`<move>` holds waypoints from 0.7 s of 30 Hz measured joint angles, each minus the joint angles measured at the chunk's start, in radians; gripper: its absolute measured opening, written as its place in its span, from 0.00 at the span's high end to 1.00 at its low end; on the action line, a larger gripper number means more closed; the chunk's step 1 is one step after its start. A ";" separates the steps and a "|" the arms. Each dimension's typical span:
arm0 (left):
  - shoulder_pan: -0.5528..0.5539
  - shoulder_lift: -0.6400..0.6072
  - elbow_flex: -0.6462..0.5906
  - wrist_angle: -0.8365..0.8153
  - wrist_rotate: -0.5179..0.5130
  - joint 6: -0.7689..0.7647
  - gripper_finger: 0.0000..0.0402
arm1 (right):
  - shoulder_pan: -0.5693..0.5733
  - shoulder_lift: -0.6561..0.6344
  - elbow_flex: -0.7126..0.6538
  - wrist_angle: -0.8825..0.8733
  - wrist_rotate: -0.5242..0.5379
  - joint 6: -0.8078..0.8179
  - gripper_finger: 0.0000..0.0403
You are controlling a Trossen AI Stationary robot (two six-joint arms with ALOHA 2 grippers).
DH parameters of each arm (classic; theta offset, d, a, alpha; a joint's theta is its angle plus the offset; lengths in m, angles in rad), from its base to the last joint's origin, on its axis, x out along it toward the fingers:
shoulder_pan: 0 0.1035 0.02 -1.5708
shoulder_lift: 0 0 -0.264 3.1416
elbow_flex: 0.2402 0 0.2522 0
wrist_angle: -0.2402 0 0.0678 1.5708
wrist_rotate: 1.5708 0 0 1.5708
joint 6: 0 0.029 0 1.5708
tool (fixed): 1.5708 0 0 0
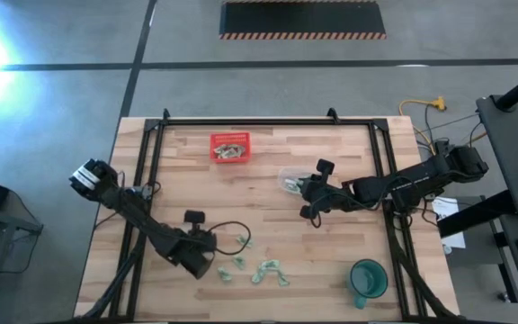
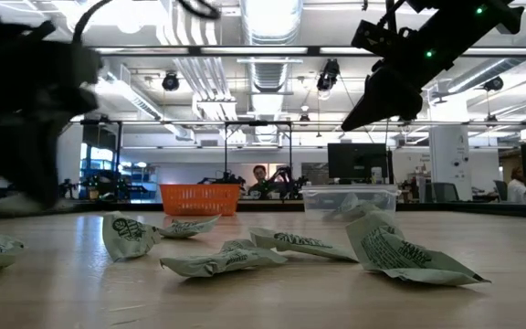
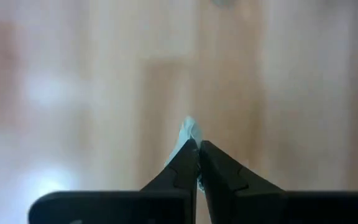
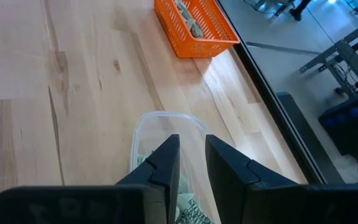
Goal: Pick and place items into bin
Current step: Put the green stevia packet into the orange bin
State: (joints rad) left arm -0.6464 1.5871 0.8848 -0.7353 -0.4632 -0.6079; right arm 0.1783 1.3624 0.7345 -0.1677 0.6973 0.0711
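I see the left gripper (image 3: pixel 197 149) pinched on one pale green wrapped piece (image 3: pixel 188 130) near six o'clock. Six or so loose pieces (image 1: pixel 261 270) remain beside it. Right gripper (image 4: pixel 191 165), jaws narrowly parted, hovers over the clear tub (image 4: pixel 166 124); the orange basket (image 1: pixel 229 147) at twelve holds several.

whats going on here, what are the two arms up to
The left hand is shut on a pale green packet near the table's front edge, where more packets lie loose. The right hand hangs over a clear tub of packets mid-table. The red basket at the back already holds some.
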 joint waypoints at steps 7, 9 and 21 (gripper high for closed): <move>0.130 -0.077 0.008 -0.016 -0.338 0.206 1.00 | 0.000 0.000 0.000 0.002 0.000 0.000 0.83; 0.199 -0.094 0.005 -0.016 -0.402 0.276 1.00 | 0.000 0.000 0.000 0.002 -0.001 -0.001 0.83; 0.724 -0.130 0.001 0.221 -0.408 0.789 1.00 | 0.000 0.000 0.000 0.001 -0.001 -0.016 0.83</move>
State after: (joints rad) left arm 0.0774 1.4567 0.8856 -0.5140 -0.8716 0.1813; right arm 0.1783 1.3624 0.7345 -0.1665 0.6968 0.0553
